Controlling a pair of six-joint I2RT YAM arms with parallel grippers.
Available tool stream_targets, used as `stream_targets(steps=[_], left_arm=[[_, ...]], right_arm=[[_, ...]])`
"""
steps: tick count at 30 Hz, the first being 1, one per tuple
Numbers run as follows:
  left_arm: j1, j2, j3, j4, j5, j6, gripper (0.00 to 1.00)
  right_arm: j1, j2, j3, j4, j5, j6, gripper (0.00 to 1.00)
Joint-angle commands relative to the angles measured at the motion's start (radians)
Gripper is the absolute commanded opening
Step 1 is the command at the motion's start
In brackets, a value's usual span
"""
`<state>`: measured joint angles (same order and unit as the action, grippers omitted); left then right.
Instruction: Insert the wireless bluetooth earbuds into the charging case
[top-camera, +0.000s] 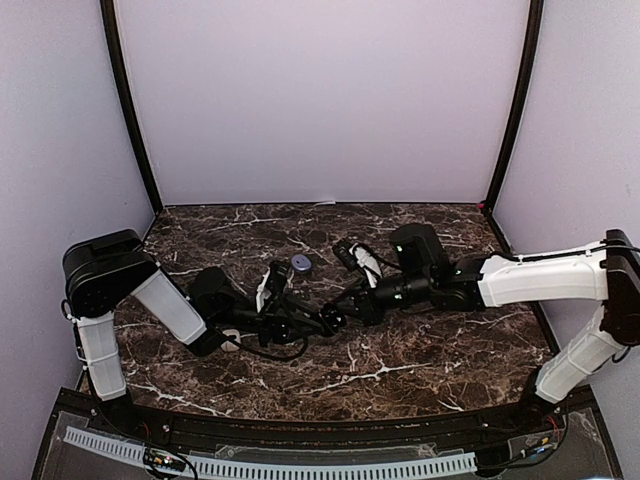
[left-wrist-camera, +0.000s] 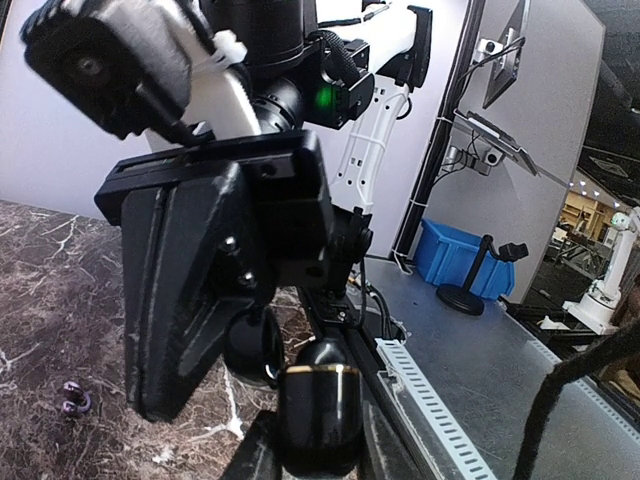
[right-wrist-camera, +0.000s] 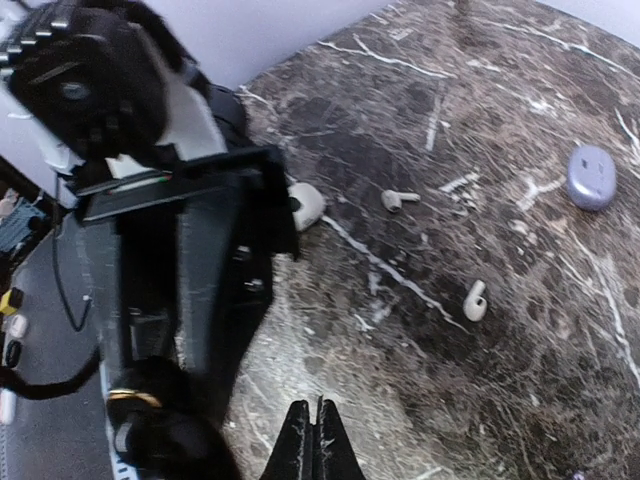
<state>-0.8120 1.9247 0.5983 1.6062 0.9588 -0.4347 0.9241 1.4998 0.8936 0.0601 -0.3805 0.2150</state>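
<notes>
**Right gripper pinched together over the bench; earbuds lie loose on the marble**

Fingers of the right gripper (right-wrist-camera: 318, 445) sit closest in the right wrist view. They are pressed flat against each other with nothing between them, poised above the dark marble bench (right-wrist-camera: 450, 400).

Beyond them two white earbuds lie on the stone, each with a short stem and each touching nothing. One (right-wrist-camera: 476, 300) is near the middle of that view. The other (right-wrist-camera: 400, 199) lies farther off, just beside a white rounded thing (right-wrist-camera: 308, 205) that is half hidden behind the left arm (top-camera: 170, 305). I cannot tell what that white thing is.

A lavender case (right-wrist-camera: 592, 177) rests shut on the bench, well apart from both earbuds. From above it sits toward the back of the bench (top-camera: 301, 263), between the two wrists.

The left gripper (left-wrist-camera: 320, 455) is clamped on a black rounded piece (left-wrist-camera: 318, 400) with a gold band, which fills the space between its fingers. Whether this piece is a case is not clear.

In the left wrist view a small purple piece (left-wrist-camera: 72, 400) lies alone on the marble. It is too small to identify.

From above, the left arm and the right arm (top-camera: 540, 275) both reach low toward mid-bench, their tips close together.
</notes>
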Motion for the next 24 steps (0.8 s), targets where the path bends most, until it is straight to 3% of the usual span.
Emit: stream_targets(steps=[1,4,7,9,14,16,19,22,24], left_arm=[[-0.001,-0.039,-0.017,0.224,-0.023,-0.022,0.00],[0.012,-0.041,-0.032,0.215,-0.066,-0.040,0.00],[0.041,-0.048,-0.044,0.186,-0.108,-0.092,0.00],[0.060,-0.059,-0.060,0.177,-0.119,-0.097,0.00],[0.108,-0.153,-0.117,0.078,-0.164,-0.098,0.00],[0.145,-0.220,-0.134,-0.054,-0.216,-0.113,0.00],[0.195,-0.356,-0.131,-0.422,-0.313,-0.082,0.00],[0.242,-0.505,-0.086,-0.832,-0.519,0.007,0.00],[0.275,-0.590,-0.073,-1.006,-0.665,0.025,0.00]], right_arm=[[-0.004,-0.075,-0.055,0.193,-0.251,-0.002,0.00],[-0.004,-0.131,-0.103,0.236,-0.352,-0.006,0.00],[-0.004,-0.179,-0.132,0.190,-0.347,-0.042,0.00],[-0.004,-0.213,-0.148,0.150,-0.244,-0.062,0.00],[-0.007,-0.302,-0.208,0.115,0.219,-0.029,0.00],[-0.010,-0.334,-0.248,0.141,0.359,-0.018,0.00],[-0.011,-0.349,-0.278,0.149,0.472,-0.032,0.01],[-0.015,-0.327,-0.271,0.121,0.541,-0.044,0.01],[-0.019,-0.308,-0.265,0.111,0.564,-0.046,0.01]])
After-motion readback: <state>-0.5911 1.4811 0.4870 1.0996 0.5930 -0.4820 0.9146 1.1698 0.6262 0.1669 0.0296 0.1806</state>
